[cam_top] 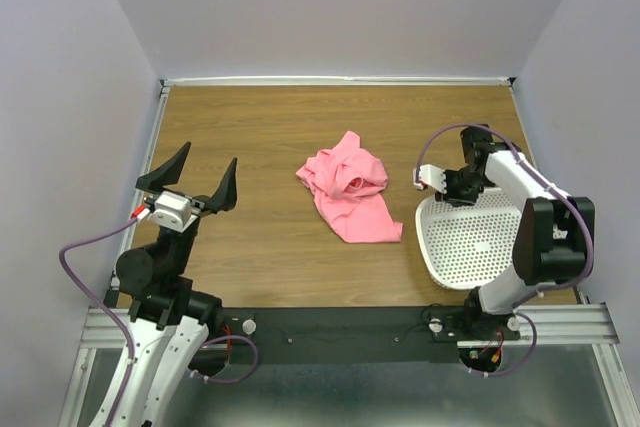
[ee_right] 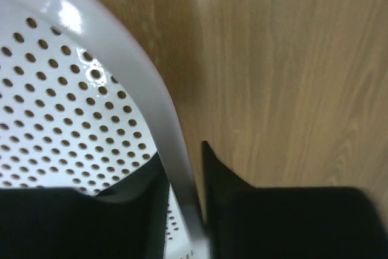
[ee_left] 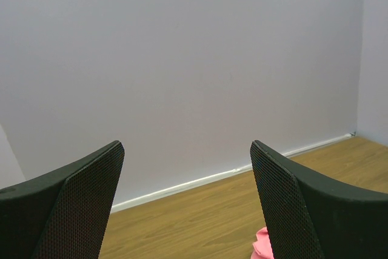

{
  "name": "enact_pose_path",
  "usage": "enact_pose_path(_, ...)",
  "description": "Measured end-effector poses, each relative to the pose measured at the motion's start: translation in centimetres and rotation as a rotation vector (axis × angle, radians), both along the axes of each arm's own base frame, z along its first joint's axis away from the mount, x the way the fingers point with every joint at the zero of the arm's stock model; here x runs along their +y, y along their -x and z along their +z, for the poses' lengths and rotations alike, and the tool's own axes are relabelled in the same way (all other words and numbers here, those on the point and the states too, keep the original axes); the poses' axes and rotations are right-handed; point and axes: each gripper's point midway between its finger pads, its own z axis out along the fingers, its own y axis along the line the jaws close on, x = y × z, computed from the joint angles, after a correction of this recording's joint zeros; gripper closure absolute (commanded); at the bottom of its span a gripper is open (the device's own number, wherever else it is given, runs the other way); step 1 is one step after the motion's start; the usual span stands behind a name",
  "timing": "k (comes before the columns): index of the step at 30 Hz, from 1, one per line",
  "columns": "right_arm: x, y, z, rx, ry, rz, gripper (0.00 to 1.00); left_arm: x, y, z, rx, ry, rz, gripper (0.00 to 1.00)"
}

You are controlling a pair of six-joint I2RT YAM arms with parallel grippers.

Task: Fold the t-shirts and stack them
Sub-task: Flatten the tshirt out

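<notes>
Crumpled salmon-pink cloth t-shirt (cam_top: pixel 350 197) at middle of wooden table (cam_top: pixel 260 117), lying just left of white perforated plastic basket (cam_top: pixel 421 232). Right hand (cam_top: pixel 438 180) nearer, astride basket rim, grip uncertain; left hand (cam_top: pixel 208 157) wide open, empty, well apart.

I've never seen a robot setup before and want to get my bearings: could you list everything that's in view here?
t-shirt: one, salmon pink, crumpled near the middle of the table, touched by neither gripper
basket: one, white perforated plastic, on the table's right side, to the right of the t-shirt
table: one, brown wood grain, under everything
walls: three, pale lilac-grey, at the back and both sides
cables: two, purple, one looping along each arm
left gripper: one, black fingers, open, raised over the table's left side, holding nothing
right gripper: one, black fingers, closed on the basket's rim, one finger inside and one outside
</notes>
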Motion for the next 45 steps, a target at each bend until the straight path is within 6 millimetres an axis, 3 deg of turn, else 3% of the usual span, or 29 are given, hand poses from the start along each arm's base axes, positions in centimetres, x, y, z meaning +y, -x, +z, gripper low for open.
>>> enact_pose_path(1, 0.0, 0.3, -0.7, 0.032, -0.006, -0.004, 0.92, 0.0, 0.1, 0.1, -0.003, 0.001, 0.0, 0.08)
enact_pose_path(2, 0.0, 0.4, -1.0, 0.045, -0.008, 0.0, 0.97, 0.0, 0.1, 0.1, -0.005, 0.001, 0.0, 0.07)
enact_pose_path(6, -0.6, 1.0, 0.1, 0.075, -0.054, -0.079, 1.0, 0.0, 0.2, 0.2, -0.009, 0.002, -0.002, 0.07)
enact_pose_path(10, -1.7, -1.3, 2.3, 0.017, -0.086, -0.246, 0.99, 0.0, 0.3, 0.2, -0.01, 0.003, -0.004, 0.07)
enact_pose_path(13, -3.6, -6.7, 5.5, -0.118, -0.115, -0.496, 0.99, 0.0, 0.3, 0.2, -0.011, 0.003, -0.005, 0.07)
enact_pose_path(15, -5.3, -10.2, 6.5, -0.193, -0.126, -0.634, 0.98, -0.1, 0.4, 0.3, -0.013, 0.003, -0.007, 0.07)
enact_pose_path(18, -8.7, -14.4, 6.9, -0.263, -0.151, -0.851, 0.93, -0.1, 0.4, 0.3, -0.013, 0.003, -0.007, 0.07)
enact_pose_path(20, -10.8, -16.3, 6.8, -0.301, -0.156, -0.972, 0.85, -0.1, 0.4, 0.3, -0.013, 0.003, -0.007, 0.08)
enact_pose_path(22, -13.1, -18.3, 6.6, -0.348, -0.155, -1.091, 0.84, -0.1, 0.4, 0.3, -0.013, 0.003, -0.007, 0.08)
enact_pose_path(25, -15.9, -21.9, 7.3, -0.456, -0.154, -1.252, 0.65, -0.1, 0.3, 0.3, -0.012, 0.003, -0.007, 0.07)
enact_pose_path(26, -16.8, -23.2, 8.0, -0.513, -0.148, -1.293, 0.53, -0.1, 0.3, 0.2, -0.011, 0.003, -0.007, 0.07)
enact_pose_path(27, -17.6, -24.1, 8.3, -0.556, -0.145, -1.33, 0.35, -0.1, 0.3, 0.2, -0.011, 0.003, -0.007, 0.07)
enact_pose_path(28, -18.3, -25.0, 8.8, -0.601, -0.148, -1.365, 0.03, -0.1, 0.3, 0.2, -0.01, 0.002, -0.007, 0.07)
enact_pose_path(31, -19.2, -26.1, 9.6, -0.681, -0.165, -1.445, 0.0, -0.1, 0.2, 0.1, -0.008, 0.002, -0.007, 0.07)
enact_pose_path(35, -18.8, -25.8, 10.0, -0.702, -0.213, -1.478, 0.0, -0.1, 0.2, 0.1, -0.006, 0.001, -0.007, 0.07)
enact_pose_path(38, -16.4, -23.9, 9.0, -0.621, -0.278, -1.42, 0.0, -0.1, 0.2, 0.0, -0.005, 0.0, -0.007, 0.07)
enact_pose_path(43, -5.5, -18.4, 8.7, -0.348, -0.534, -1.086, 0.03, -0.2, 0.0, -0.1, 0.001, -0.001, -0.007, 0.07)
enact_pose_path(45, -1.8, -17.7, 8.8, -0.311, -0.563, -1.009, 0.03, -0.2, -0.1, -0.1, 0.003, -0.002, -0.007, 0.07)
